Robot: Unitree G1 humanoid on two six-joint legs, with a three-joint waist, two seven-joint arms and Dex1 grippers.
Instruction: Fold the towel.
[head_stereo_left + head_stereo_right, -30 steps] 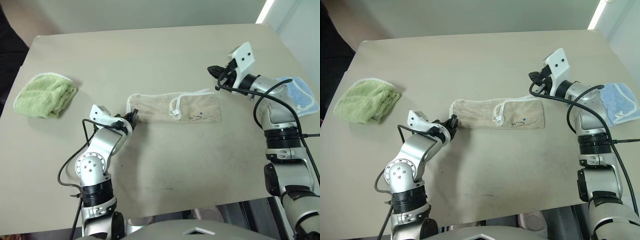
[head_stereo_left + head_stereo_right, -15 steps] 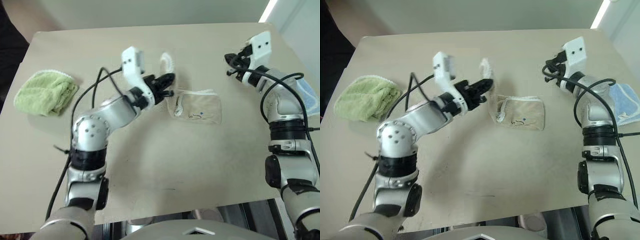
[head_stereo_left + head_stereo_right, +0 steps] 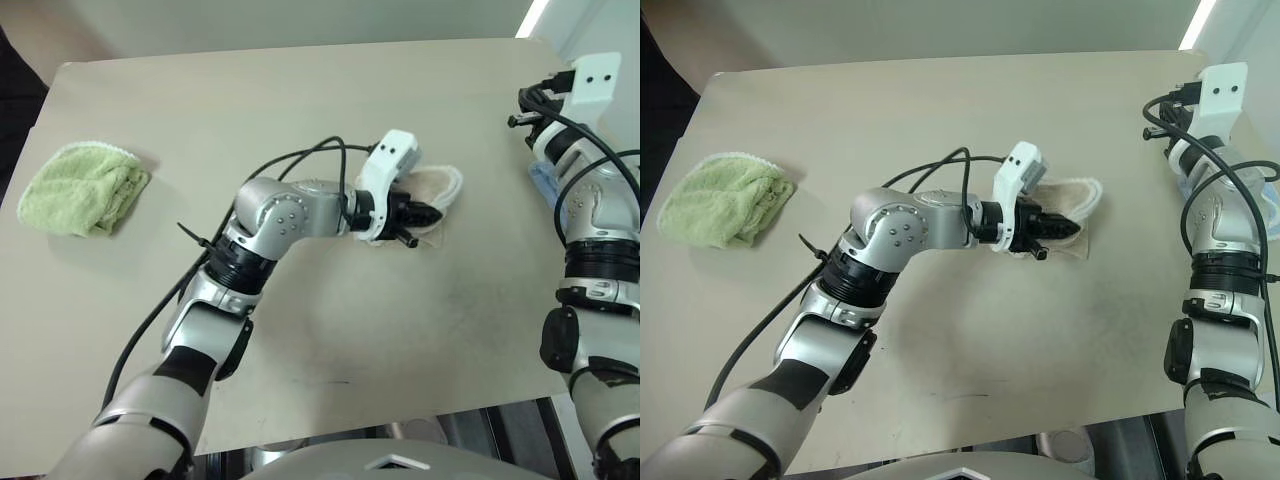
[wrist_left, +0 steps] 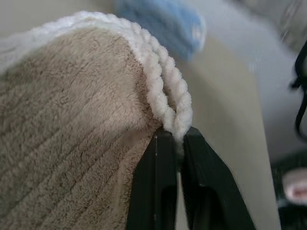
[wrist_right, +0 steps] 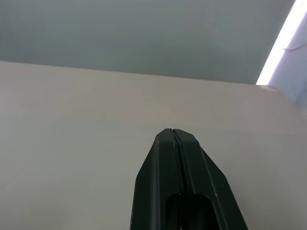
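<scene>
The thin beige-tan cloth towel (image 3: 432,192) with its white corded edging lies folded over on itself near the middle of the pale beige counter (image 3: 300,110), and the left end effector (image 3: 421,212) reaches across it, fingers pointing toward the robot's right. From the head views most of the cloth is hidden behind that arm's white wrist block, so little more than a rounded flap and its pale rim shows past it. The left wrist view gives what the head views cannot: the two black fingers (image 4: 158,191) stand nearly together with the white cord of the towel's edge pinched at their tips (a narrow slit shows between them lower down), and the ribbed pile of the cloth spreads away beside them. Beyond the cord that same view catches a blurred light-blue cloth (image 4: 160,24), which in the head views is only a sliver at the counter's right edge, mostly covered by the right arm. The right end effector (image 5: 172,136) is raised over the counter's far right part, fingers pressed flat together on nothing. A fluffy light-green cloth (image 3: 75,188) sits bunched at the counter's left side, well apart from the towel.
</scene>
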